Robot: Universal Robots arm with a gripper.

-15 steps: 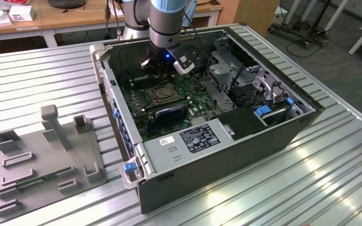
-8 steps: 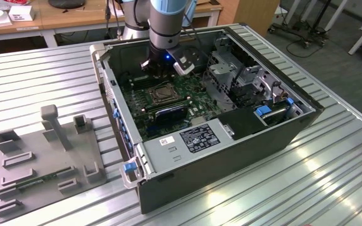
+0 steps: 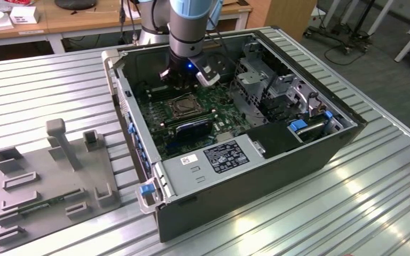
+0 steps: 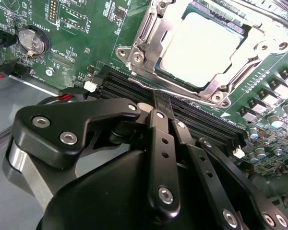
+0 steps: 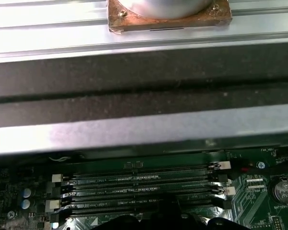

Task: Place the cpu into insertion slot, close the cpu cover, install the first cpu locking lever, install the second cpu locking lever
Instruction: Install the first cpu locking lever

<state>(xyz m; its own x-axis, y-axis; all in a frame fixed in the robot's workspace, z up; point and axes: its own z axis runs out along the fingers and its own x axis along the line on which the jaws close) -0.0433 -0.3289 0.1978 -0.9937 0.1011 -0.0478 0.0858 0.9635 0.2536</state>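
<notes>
The cpu (image 4: 199, 48) lies flat in the insertion slot (image 3: 182, 105), and the cpu cover (image 4: 149, 43) seems to be down around it as a silvery frame. The gripper (image 4: 154, 101) hangs over the black memory slots (image 4: 192, 115), just beside the socket. Its jaws seem to be together, holding nothing. The cpu lies straight ahead of their tips.

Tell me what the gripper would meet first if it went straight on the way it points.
Probably the black memory slots. In the second wrist view the gripper points down at them, just beside the cpu rather than over it. How much gap remains is unclear.
</notes>
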